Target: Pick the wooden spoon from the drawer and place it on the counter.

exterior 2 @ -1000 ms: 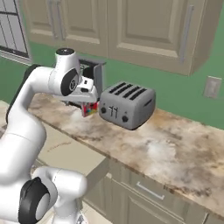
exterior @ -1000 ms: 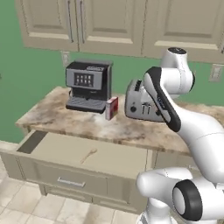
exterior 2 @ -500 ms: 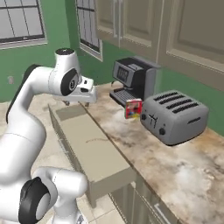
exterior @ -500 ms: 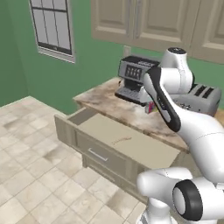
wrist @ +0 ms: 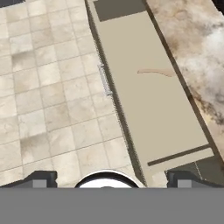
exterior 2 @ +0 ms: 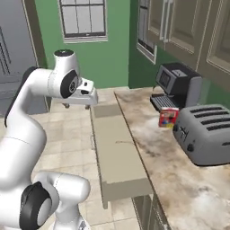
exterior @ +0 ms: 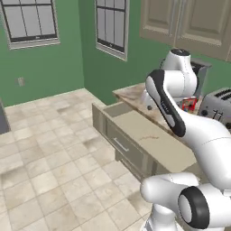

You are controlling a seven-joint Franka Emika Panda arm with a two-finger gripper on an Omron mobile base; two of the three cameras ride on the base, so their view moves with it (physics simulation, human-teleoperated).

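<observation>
Right, the wooden spoon (wrist: pixel 155 71) lies flat on the open drawer (wrist: pixel 131 48) floor, its long axis crosswise, well below and ahead of the gripper (exterior 2: pixel 81 104), whose fingers are spread wide and empty.

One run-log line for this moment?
phase: approach | gripper: open, empty, high above drawer | wooden spoon: lying in drawer, untouched | counter: no spoon yet
</observation>
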